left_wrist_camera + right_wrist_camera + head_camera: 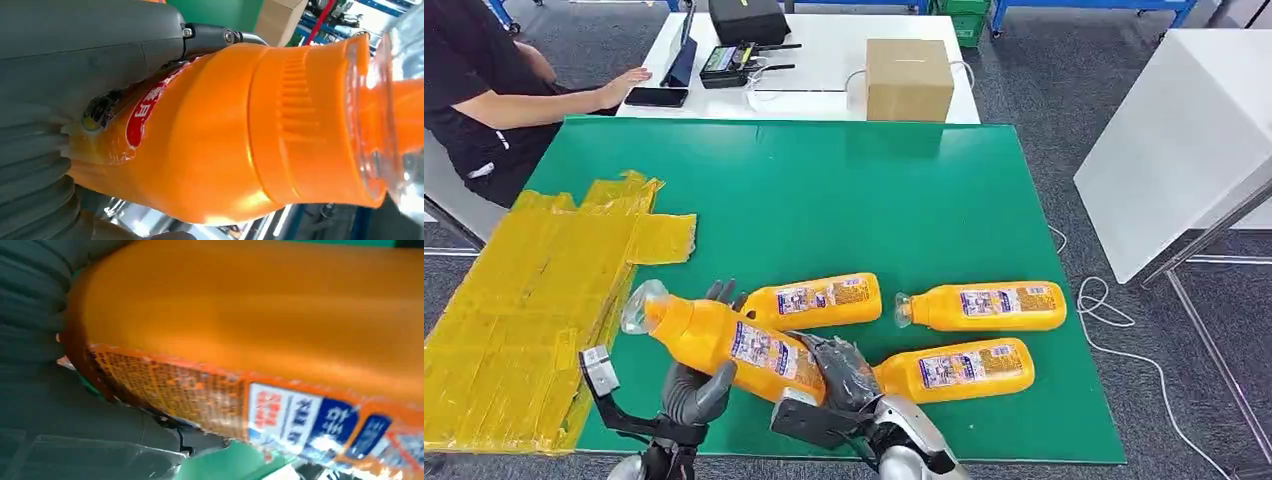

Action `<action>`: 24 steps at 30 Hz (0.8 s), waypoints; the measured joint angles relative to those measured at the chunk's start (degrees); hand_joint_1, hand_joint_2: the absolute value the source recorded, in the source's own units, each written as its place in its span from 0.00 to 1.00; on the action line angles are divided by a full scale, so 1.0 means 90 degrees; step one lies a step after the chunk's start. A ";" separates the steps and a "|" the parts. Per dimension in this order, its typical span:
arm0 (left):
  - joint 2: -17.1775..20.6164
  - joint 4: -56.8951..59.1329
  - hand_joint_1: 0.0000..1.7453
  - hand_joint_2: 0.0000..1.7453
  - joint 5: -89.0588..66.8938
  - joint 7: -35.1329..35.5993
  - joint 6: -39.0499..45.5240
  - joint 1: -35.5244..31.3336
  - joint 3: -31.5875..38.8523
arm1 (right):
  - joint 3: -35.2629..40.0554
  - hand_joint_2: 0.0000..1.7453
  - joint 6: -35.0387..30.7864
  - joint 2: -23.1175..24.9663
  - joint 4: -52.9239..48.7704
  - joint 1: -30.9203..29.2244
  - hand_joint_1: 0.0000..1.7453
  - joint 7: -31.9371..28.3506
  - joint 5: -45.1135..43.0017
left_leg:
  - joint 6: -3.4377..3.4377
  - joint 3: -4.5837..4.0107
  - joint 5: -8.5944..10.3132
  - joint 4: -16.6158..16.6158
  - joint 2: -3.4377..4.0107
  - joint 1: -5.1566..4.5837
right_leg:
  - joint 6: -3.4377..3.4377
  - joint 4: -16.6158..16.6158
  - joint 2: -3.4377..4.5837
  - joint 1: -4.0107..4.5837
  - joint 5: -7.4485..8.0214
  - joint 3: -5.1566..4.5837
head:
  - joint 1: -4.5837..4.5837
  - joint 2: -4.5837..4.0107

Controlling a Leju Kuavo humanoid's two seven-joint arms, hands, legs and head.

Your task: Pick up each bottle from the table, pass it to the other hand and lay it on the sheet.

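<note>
You have both the left hand (696,392) and right hand (844,372) gripping one orange bottle (724,345), clear-capped, above the green table (874,200).

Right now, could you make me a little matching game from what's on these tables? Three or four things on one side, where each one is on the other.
Things:
1. Held bottle
2. Yellow sheet
3. Cardboard box
4. Phone

Places:
A. On the white table, beside a person's hand
B. On the white table, at the green table's far edge
C. Over the green table's left end
D. Above the green table, between the left hand and right hand

Pairs: 1-D, 2-C, 3-B, 4-A
</note>
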 measured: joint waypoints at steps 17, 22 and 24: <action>0.0090 0.0102 1.00 1.00 -0.1051 -0.0338 0.0002 -0.0028 -0.0044 | 0.0318 1.00 0.0316 -0.0002 0.0206 -0.0284 1.00 0.0090 0.0141 | 0.0000 0.0000 0.0000 0.0000 0.0002 0.0000 | 0.0000 0.0000 0.0001 0.0000 0.0000 -0.0003 | -0.0002 0.0000; 0.0090 0.0102 1.00 1.00 -0.1039 -0.0340 0.0000 -0.0032 -0.0024 | 0.0323 1.00 0.0316 -0.0002 0.0206 -0.0282 1.00 0.0095 0.0153 | 0.0000 -0.0001 0.0000 0.0000 0.0002 0.0000 | 0.0000 0.0000 0.0001 0.0000 0.0000 -0.0003 | 0.0000 0.0000; 0.0087 0.0102 1.00 1.00 -0.1039 -0.0340 0.0000 -0.0033 -0.0015 | 0.0323 1.00 0.0316 -0.0002 0.0206 -0.0282 1.00 0.0095 0.0158 | 0.0000 -0.0001 0.0000 0.0000 0.0002 0.0000 | 0.0000 0.0000 0.0001 0.0000 0.0000 -0.0004 | 0.0000 0.0000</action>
